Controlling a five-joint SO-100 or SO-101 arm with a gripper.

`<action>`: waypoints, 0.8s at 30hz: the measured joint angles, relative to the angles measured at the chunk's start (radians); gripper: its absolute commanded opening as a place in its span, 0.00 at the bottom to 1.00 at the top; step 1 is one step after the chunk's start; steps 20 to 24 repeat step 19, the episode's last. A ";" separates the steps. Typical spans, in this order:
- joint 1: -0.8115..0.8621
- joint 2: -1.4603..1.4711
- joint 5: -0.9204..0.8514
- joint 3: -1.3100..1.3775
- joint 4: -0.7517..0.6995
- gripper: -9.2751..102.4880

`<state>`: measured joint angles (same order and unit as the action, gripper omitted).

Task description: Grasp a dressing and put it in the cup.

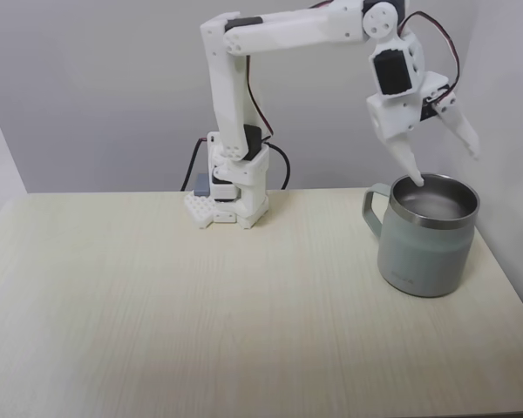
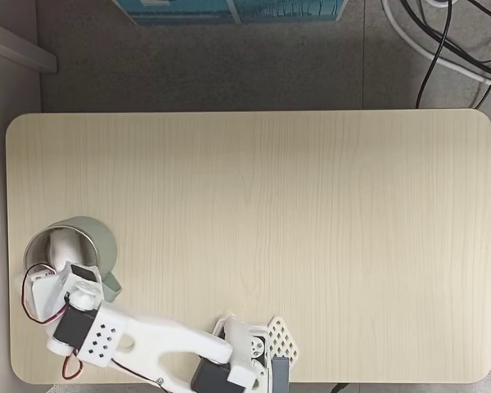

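Sage-green with a bright steel rim, the cup (image 1: 427, 246) stands near the right edge of the pale wood-grain table (image 1: 200, 305) in a fixed view from the front, its handle turned to the left. The white arm (image 1: 288, 30) reaches from its base (image 1: 231, 196) across to the cup. The gripper (image 1: 444, 165) hangs over the cup with its jaws spread wide and nothing between them: one fingertip dips just inside the steel rim, the other sticks out to the right, above and clear of the mug. From this side the mug wall hides the contents.

A fixed view from above supplies what the front one cannot: inside the cup (image 2: 98, 239), at the table's lower left, a pale rounded form lies on the steel interior, apparently the dressing (image 2: 61, 246), though glare makes this uncertain. The wrist housing covers the near part of the rim there, and the jaws are hidden beneath it.

Cables (image 2: 442, 41) trail over the grey floor beyond the far table edge, beside a blue box (image 2: 229, 10).
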<state>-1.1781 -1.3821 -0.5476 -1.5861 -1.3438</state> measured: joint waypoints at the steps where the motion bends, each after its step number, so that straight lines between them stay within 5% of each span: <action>1: 0.000 0.003 0.000 0.000 0.000 0.35; 24: -0.015 0.041 -0.006 0.006 0.000 0.35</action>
